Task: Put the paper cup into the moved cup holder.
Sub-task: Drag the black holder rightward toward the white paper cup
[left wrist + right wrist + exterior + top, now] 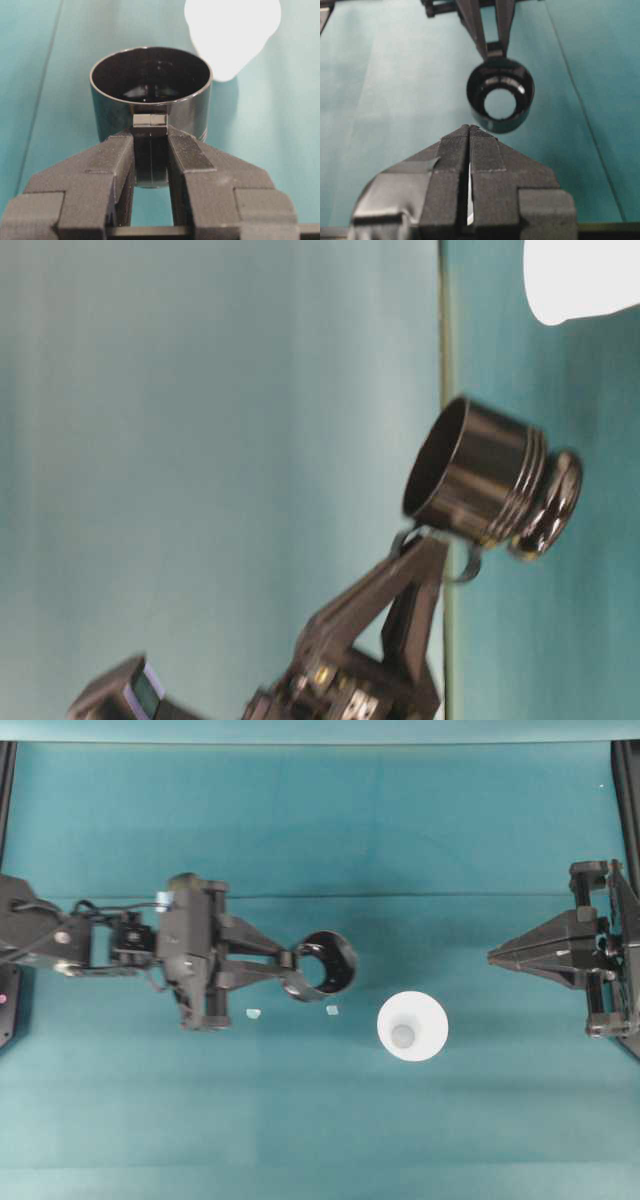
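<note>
On the teal counter (300, 810), seen from overhead, we find the left claw (292, 972) clamped on the short side handle of the cup holder (330, 963), its fingers (112, 165) pressed against either side of that handle in the left wrist view. The holder is glossy black, round and mouth-open; the table-level view shows it tilted and apparently lifted clear of the counter. The paper cup (412, 1027) stands upright on the counter at roughly four o'clock from the holder, near it but not touching, rim upward, with its small greyish base visible inside. We note two small pale scraps (254, 1013) on the counter just below the left claw and holder. The right claw (492, 957) sits well apart at three o'clock, pointing toward the centre, its jaws pressed together with nothing between them, as its own wrist view confirms
</note>
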`<state>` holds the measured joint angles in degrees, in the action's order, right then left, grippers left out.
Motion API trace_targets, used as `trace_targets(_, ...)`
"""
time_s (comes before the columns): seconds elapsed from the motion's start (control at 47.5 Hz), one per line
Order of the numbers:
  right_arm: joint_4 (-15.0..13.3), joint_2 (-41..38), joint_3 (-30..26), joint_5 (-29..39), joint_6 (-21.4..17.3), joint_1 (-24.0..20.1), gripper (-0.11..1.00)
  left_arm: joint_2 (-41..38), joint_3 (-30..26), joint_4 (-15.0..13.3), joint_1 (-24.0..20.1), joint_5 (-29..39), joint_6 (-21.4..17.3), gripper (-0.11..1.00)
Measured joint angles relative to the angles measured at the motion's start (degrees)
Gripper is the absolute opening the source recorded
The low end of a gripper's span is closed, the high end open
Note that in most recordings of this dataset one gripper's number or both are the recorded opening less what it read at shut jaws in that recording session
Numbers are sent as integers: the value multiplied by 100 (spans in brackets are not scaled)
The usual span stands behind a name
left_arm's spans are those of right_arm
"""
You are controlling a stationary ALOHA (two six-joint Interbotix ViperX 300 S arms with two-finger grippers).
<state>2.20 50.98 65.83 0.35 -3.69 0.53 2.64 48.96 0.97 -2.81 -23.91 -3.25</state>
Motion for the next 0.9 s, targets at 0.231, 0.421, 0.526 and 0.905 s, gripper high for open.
trace_targets(0.231,9,0,0,9,0,0,2,-378,-299,0,62,0,0,19)
trace_targets(0.421,9,0,0,18,0,9,2,-580,-413,0,114,0,0,19)
trace_targets(0.526,9,-9,0,26,0,26,2,-677,-439,0,132,0,26,19)
trace_targets(0.905,9,0,0,35,0,123,2,-1107,-598,-9,185,-26,185,19)
